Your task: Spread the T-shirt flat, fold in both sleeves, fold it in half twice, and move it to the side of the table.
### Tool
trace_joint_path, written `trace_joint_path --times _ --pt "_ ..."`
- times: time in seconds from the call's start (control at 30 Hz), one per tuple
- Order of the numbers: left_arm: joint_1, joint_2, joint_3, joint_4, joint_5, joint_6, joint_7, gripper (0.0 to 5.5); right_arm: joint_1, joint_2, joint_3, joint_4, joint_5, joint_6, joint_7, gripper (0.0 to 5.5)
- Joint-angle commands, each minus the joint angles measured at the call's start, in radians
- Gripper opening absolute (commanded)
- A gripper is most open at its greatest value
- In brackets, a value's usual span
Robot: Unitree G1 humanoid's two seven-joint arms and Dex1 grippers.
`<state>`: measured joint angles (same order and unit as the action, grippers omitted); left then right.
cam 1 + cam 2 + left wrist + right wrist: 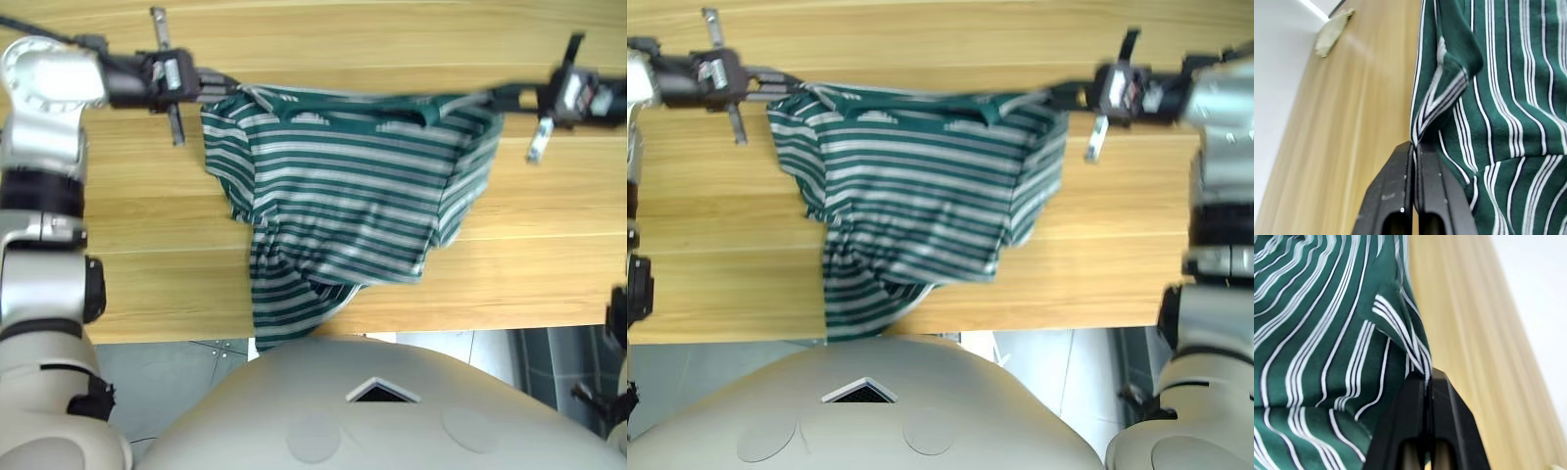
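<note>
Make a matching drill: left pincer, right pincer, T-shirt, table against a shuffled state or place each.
1 left pincer
2 right pincer
3 T-shirt
4 table

A light wood
B shut on the shirt's edge, robot's right
C green striped, stretched between both pincers
D shut on the shirt's edge, robot's left

Pairs: 1-D, 2-B, 3-C, 4-A

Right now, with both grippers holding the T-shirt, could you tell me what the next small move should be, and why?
Probably draw both arms farther across the table, keeping the T-shirt taut. The left gripper and right gripper are shut on its far corners, but the lower part is bunched and hangs over the near edge.
</note>
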<state>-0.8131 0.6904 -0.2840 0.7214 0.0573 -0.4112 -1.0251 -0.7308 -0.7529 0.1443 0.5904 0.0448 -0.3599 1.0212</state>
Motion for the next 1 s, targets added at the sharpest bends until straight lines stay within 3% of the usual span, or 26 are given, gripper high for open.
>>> trace_joint_path --times 0.03,0.1,0.17,0.2,0.27,0.37,0.5,0.6,0.77,1.0 --pt "-0.931 0.038 0.475 0.456 -0.256 0.076 0.879 0.04 -0.873 0.011 -0.249 0.483 -0.073 0.039 -1.068 0.0" --pt "-0.702 0.044 0.567 0.253 -0.376 -0.057 0.696 0.04 -0.571 0.037 -0.355 0.259 -0.006 -0.164 -0.967 0.0" --pt "-0.057 -0.055 0.668 -0.251 -0.535 -0.201 0.514 0.04 -0.002 0.154 -0.441 0.016 0.047 -0.376 -0.884 0.0" --pt "0.25 -0.116 0.645 -0.373 -0.572 -0.295 0.418 0.04 0.221 0.214 -0.407 0.051 0.032 -0.456 -0.884 0.0" --pt "0.51 -0.188 0.596 -0.302 -0.525 -0.431 0.351 0.04 0.41 0.293 -0.351 0.2 0.034 -0.505 -0.858 0.0" --pt "0.526 -0.201 0.533 -0.113 -0.462 -0.481 0.303 0.04 0.439 0.315 -0.337 0.286 0.063 -0.503 -0.782 0.0" --pt "0.558 -0.21 0.357 0.03 -0.23 -0.579 0.263 0.04 0.444 0.31 -0.303 0.244 0.087 -0.486 -0.662 0.0" --pt "0.572 -0.192 0.312 0.073 -0.085 -0.64 0.301 0.04 0.554 0.297 -0.175 0.104 0.118 -0.444 -0.411 0.0" --pt "0.591 -0.151 0.26 0.029 -0.009 -0.674 0.302 0.04 0.781 0.177 -0.031 -0.236 0.246 -0.307 -0.071 0.0" --pt "0.725 0.008 0.124 -0.111 0.031 -0.659 0.186 0.04 0.961 0.036 -0.008 -0.426 0.276 -0.247 0.113 0.0"
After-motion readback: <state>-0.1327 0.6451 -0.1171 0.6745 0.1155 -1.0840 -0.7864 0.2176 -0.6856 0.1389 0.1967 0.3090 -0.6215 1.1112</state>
